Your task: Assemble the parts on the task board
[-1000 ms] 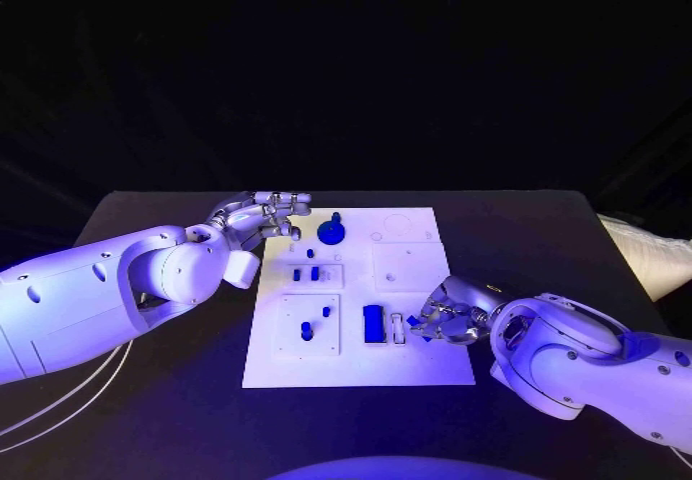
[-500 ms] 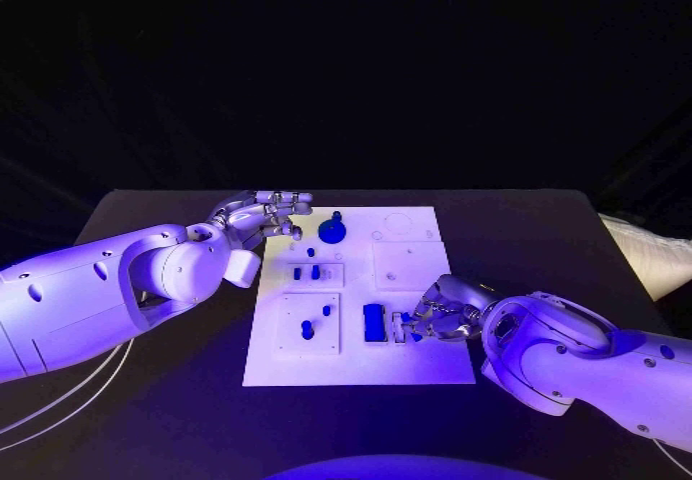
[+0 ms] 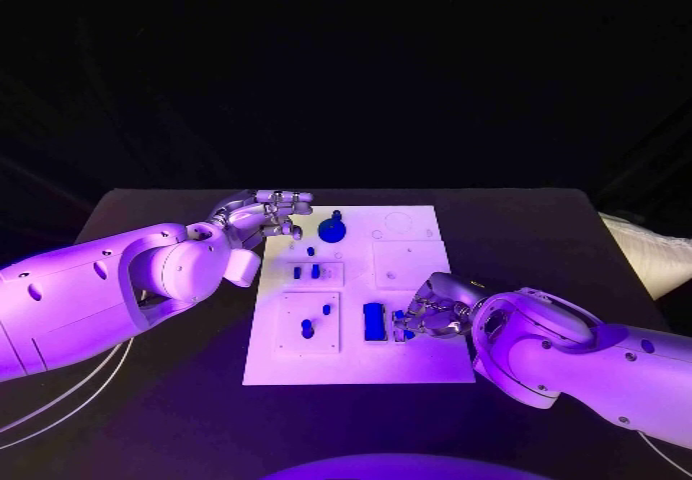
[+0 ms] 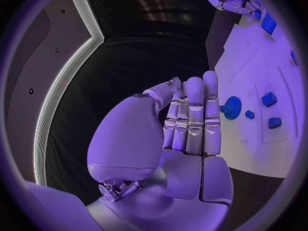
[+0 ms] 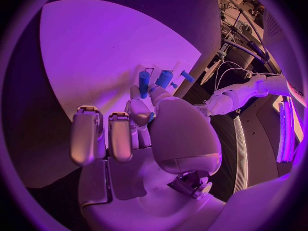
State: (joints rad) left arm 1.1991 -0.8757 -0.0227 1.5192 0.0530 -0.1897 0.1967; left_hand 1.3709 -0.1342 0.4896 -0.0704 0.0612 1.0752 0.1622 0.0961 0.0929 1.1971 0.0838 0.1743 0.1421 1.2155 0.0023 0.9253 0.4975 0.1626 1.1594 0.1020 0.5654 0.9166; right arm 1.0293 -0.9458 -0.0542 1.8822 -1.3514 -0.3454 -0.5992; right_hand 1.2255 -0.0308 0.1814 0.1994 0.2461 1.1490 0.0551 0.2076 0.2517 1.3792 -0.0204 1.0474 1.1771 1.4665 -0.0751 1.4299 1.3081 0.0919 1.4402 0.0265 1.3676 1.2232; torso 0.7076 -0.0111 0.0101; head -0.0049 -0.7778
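Head, left wrist and right wrist views of a task board [image 3: 418, 360] lying on a black table [image 3: 548, 220]. Compared with a second ago, the right robot hand [image 3: 428, 310] has shifted only slightly and still sits just beside the blue rectangular block [image 3: 374, 322]; the left robot hand [image 3: 267, 214] and the parts on the board have not shifted.

Left of the board: the left robot hand hovers at the board's upper left corner, its fingers [image 4: 194, 115] straight and pressed side by side with the thumb held out beside them, holding nothing. Just to its right on the board stands the blue gear [image 3: 332, 231] with its peg. Below the gear, two small blue pieces [image 3: 306, 273] sit in a raised white panel, and two more blue pieces [image 3: 309, 327] lie on the lower left panel.

Lower middle of the board: the rectangular block stands beside a narrow slot. The right robot hand has curled its fingers at this spot and pinches a small blue part [image 5: 151, 117] between thumb and fingertip. Two blue cylinders [image 5: 154, 80] stand just beyond its fingertips.
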